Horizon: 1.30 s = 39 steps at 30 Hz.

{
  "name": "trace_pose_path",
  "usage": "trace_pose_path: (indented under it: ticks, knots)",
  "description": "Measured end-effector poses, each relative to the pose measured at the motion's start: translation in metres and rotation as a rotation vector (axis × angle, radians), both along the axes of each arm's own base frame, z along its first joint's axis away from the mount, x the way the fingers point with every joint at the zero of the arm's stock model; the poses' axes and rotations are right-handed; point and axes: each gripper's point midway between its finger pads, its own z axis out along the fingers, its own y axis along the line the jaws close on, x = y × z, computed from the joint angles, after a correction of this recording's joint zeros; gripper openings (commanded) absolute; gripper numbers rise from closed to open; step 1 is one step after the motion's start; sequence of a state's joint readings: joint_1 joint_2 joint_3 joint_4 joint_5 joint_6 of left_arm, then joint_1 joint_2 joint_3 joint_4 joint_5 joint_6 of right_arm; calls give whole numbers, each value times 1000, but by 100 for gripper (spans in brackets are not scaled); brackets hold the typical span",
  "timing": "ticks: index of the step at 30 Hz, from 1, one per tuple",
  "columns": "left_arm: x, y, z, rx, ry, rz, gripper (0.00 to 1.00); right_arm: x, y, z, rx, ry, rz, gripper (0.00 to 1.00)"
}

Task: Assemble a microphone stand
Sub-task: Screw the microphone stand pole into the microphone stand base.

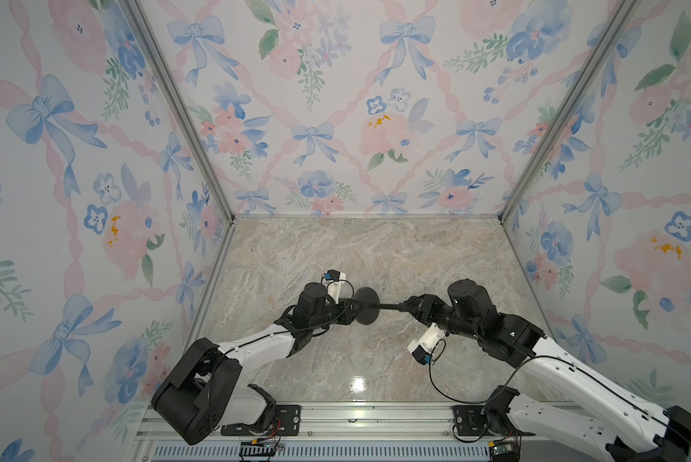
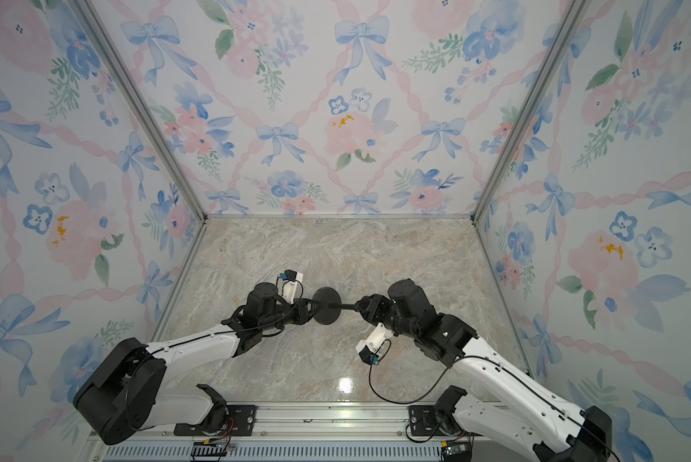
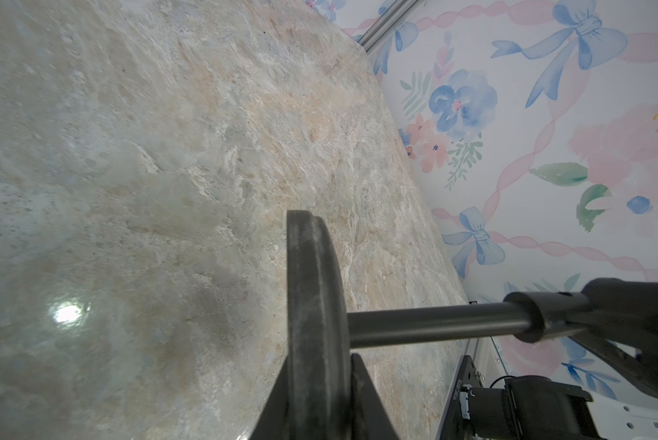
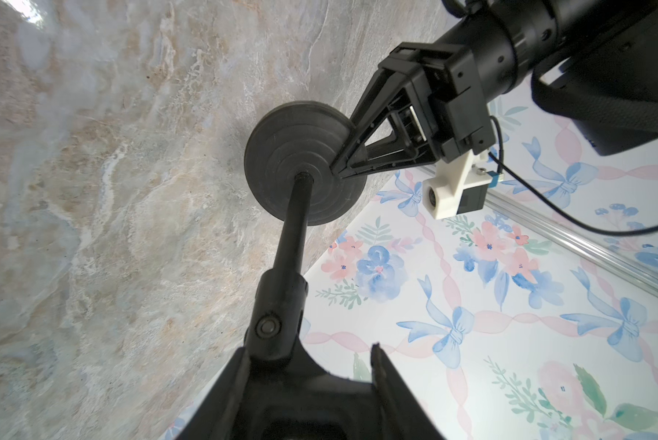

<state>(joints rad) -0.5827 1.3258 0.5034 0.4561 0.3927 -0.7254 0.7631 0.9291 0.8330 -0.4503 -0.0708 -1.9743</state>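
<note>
The microphone stand hangs in the air between my two grippers, lying on its side. Its black disc base (image 1: 366, 306) (image 2: 326, 306) stands on edge, and my left gripper (image 1: 352, 310) (image 3: 318, 365) is shut on the rim. The thin rod (image 1: 388, 307) (image 4: 295, 236) runs from the middle of the disc base (image 4: 293, 152) towards my right arm. The rod's clip-like head (image 4: 278, 324) sits between the fingers of my right gripper (image 1: 406, 308) (image 4: 308, 348), which are closed on it. In the left wrist view the disc base (image 3: 316, 304) is seen edge-on, with the rod (image 3: 434, 324) sticking out sideways.
The marble tabletop (image 1: 368, 256) lies under the stand. Flowered walls with metal corner posts (image 1: 508, 216) close in the back and both sides. A metal rail (image 1: 376, 416) with the arm mounts runs along the front edge.
</note>
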Motion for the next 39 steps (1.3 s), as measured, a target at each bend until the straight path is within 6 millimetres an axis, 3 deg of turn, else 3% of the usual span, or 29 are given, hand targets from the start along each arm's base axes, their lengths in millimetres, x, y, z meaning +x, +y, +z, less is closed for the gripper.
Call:
trace_pose_path:
  ticks: [4,10,21,26,29,33,35,39]
  knots:
    - [-1,-1,0,4,-11,-12,0,-5,0,-1,119,126,-96,40]
    - [0,0,0,12,-19,-13,0,-1,0,-1,404,476,-392,37]
    - [12,11,14,16,-72,67,0,35,-8,7,982,1189,-1014,29]
    - [17,17,14,26,-79,107,0,45,-7,-3,1154,1529,-1294,29]
    - [19,20,12,33,-73,126,0,49,-6,-8,1257,1685,-1428,43]
    - [21,23,12,44,-78,146,0,50,-10,-21,1422,1879,-1552,45]
    - [21,24,11,46,-77,149,0,50,-14,-29,1472,1962,-1591,56]
    - [15,17,12,33,-72,110,0,54,-24,-24,1519,1951,-1567,71]
